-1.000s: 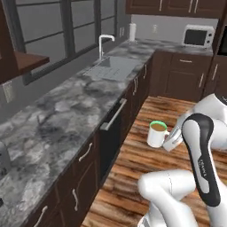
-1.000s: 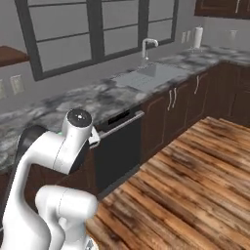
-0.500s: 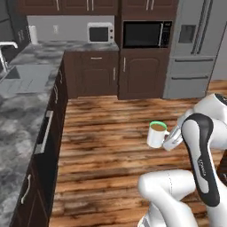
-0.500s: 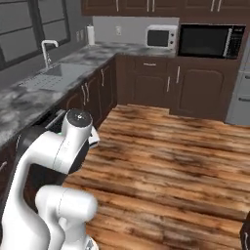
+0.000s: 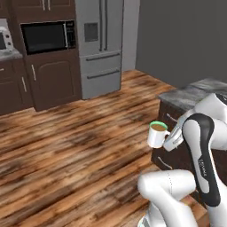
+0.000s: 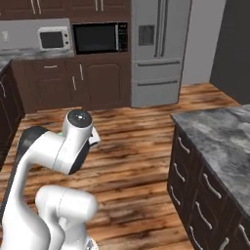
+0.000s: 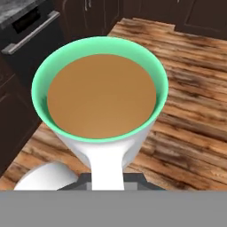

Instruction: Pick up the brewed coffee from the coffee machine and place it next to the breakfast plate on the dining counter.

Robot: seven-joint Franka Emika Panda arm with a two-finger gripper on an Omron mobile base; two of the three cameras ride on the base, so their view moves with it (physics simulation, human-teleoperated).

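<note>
- The brewed coffee (image 5: 156,134), a white mug with a green rim and brown liquid, is carried upright in the air over the wooden floor (image 5: 75,146), just beside the white arm (image 5: 200,146) in the left base view.
- In the hand view the mug (image 7: 102,106) is seen from above; its liquid is level and lies below the rim, and its white handle points down towards the gripper (image 7: 107,179).
- The fingers themselves show on both sides of the handle; the gripper is pinched nearly shut on that handle, and the mug is borne by it alone.
- A marble-topped counter (image 6: 222,134) over dark drawers with silver handles stands on the right of the right base view; its near corner and left edge face the open floor.
- In the left base view the corner of the same counter (image 5: 195,94) lies just behind the mug and the arm, close to the elbow.
- Whether this slab is the dining counter cannot be told.
- A broad stretch of bare plank floor (image 6: 132,146) lies between the counter's edge and the far wall of cabinets.
- Along that far wall a steel refrigerator (image 6: 156,51), a black built-in oven (image 6: 100,38) and a white microwave (image 6: 52,38) on a marble worktop are ranged, all well apart from the mug.
- Left of the arm in the left base view, the floor is open up to the dark cabinets (image 5: 53,82).
</note>
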